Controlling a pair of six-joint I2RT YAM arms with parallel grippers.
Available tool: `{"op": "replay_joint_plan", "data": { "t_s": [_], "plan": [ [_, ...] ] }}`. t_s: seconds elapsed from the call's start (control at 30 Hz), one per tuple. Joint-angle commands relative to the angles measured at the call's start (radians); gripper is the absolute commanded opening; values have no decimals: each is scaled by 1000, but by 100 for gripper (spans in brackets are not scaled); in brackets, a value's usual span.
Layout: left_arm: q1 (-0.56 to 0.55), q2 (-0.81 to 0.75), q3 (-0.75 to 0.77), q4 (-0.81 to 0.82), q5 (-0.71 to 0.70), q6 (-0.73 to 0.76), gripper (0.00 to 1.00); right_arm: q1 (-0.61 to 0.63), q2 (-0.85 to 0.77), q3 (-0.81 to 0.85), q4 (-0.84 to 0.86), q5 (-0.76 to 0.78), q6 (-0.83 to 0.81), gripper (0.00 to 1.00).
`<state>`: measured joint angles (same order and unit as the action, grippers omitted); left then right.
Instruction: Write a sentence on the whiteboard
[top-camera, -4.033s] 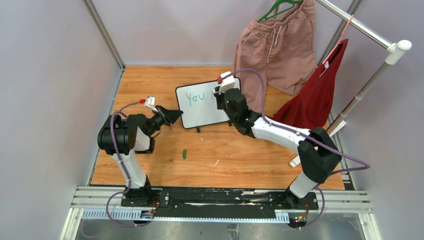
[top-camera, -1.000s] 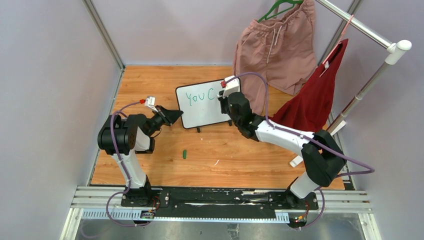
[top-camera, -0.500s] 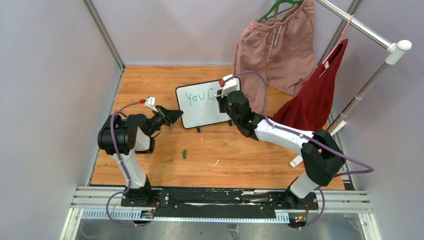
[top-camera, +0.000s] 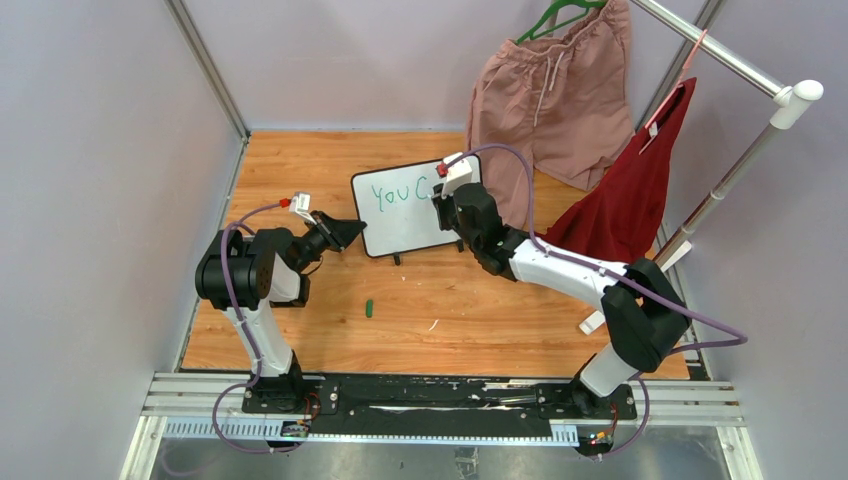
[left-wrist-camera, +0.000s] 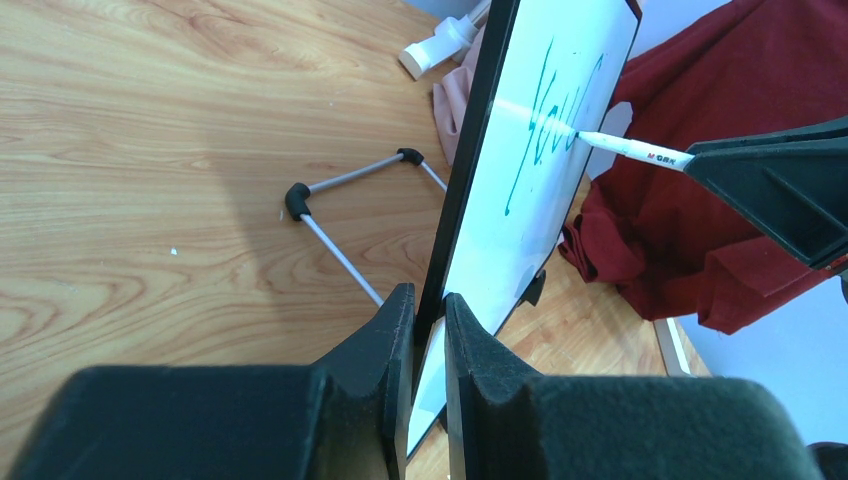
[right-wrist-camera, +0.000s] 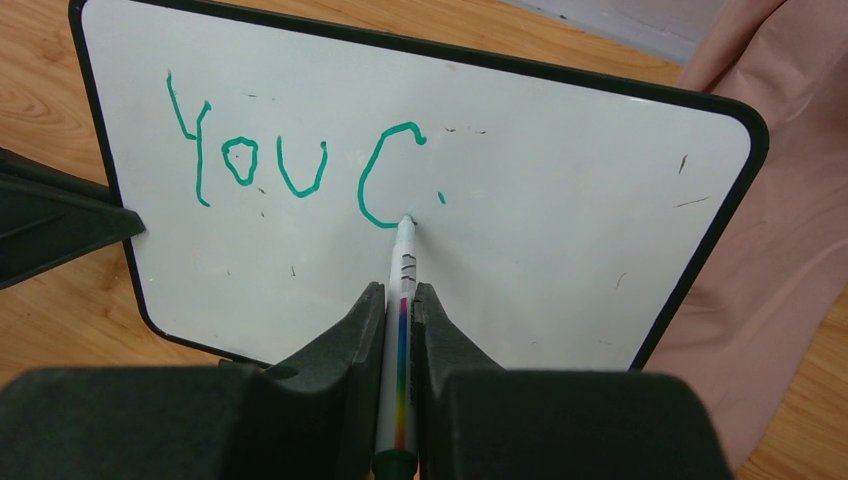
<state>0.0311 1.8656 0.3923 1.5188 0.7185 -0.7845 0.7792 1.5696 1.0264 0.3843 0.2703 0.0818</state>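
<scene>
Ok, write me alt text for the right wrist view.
The right hand pinches a marker whose tip touches the whiteboard at the foot of the C in green writing that reads You C. The left hand meets the board's left edge, and pink cloth shows beyond its right edge.

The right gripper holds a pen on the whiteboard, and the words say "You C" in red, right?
Not red: the right wrist view shows the writing is green. The right gripper does hold the pen on the whiteboard, and it reads "You C".
</scene>
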Motion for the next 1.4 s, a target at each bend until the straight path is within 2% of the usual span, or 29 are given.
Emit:
{"op": "replay_joint_plan", "data": {
  "t_s": [0.0,0.23,0.37,0.5,1.37],
  "plan": [
    [-2,12,-10,38,-19,22,0,-9,8,-12,-11,8,2,0],
    [-2,12,-10,39,-19,22,0,-9,-3,-12,-6,33,2,0],
    [-2,12,-10,38,-19,22,0,-10,-45,-53,73,28,3,0],
    [-2,13,-10,38,-19,22,0,-10,-63,-48,76,40,-2,0],
    [-2,12,-10,38,-19,23,0,-25,16,40,51,53,6,0]
  ]
}}
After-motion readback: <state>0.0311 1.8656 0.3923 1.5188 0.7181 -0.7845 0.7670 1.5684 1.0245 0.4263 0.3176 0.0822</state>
